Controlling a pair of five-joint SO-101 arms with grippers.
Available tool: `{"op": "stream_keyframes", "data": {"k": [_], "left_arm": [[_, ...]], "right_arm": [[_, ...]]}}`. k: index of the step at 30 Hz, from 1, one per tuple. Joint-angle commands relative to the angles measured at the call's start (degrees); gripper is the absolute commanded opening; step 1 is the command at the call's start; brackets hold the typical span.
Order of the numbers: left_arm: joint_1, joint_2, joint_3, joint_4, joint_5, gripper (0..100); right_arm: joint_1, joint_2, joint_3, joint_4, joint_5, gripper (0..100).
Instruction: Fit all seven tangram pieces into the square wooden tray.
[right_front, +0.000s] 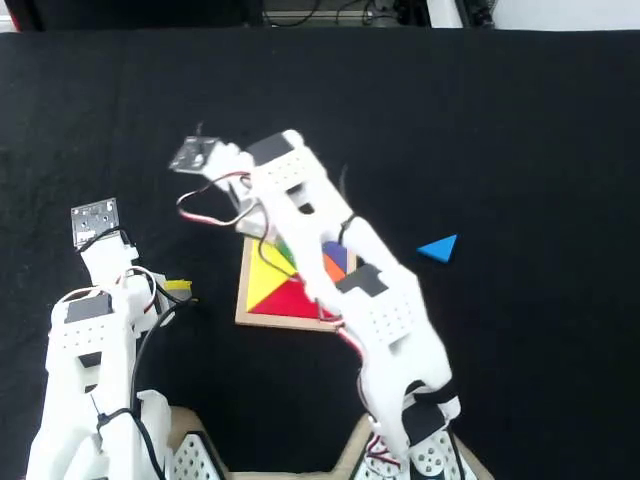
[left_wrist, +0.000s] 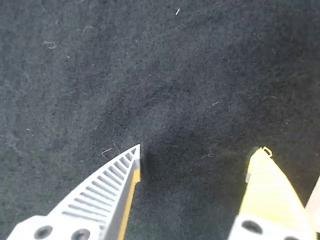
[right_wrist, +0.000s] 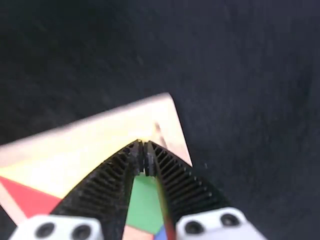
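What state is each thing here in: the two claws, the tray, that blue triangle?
Tray: partly filled with coloured pieces.
Blue triangle: flat on the cloth, outside the tray.
Left gripper: open, empty, above the cloth.
Right gripper: shut, over the tray's corner.

Tray (right_front: 244, 292) partly under right arm (right_front: 385, 310)

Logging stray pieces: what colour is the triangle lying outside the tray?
Blue; the triangle shows best in the high view.
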Motion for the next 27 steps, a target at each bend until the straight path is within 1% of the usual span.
{"op": "stream_keyframes", "data": {"k": [1,5,12,19,24,27], "left_arm": [[0.57,-0.44,-0.13,0.09,-0.88,33],[0.57,-0.44,-0.13,0.09,-0.88,33],[0.57,-0.44,-0.13,0.18,-0.88,33],[0.48,-0.44,-0.13,0.18,-0.88,33],[0.4,-0.44,-0.13,0.18,-0.88,33],[0.4,-0.44,-0.13,0.18,-0.88,33]], "right_arm": [[-3.52,-0.04,-4.88,0.62,0.62,1.1],[-3.25,-0.31,-5.41,2.02,0.62,1.1],[2.29,-1.8,-10.42,7.03,0.18,1.1],[3.6,0.22,-8.22,7.03,-0.09,1.1],[8.18,0.48,-11.21,6.95,-4.92,1.1],[10.2,0.48,-11.21,8.62,-5.36,2.5]]}}
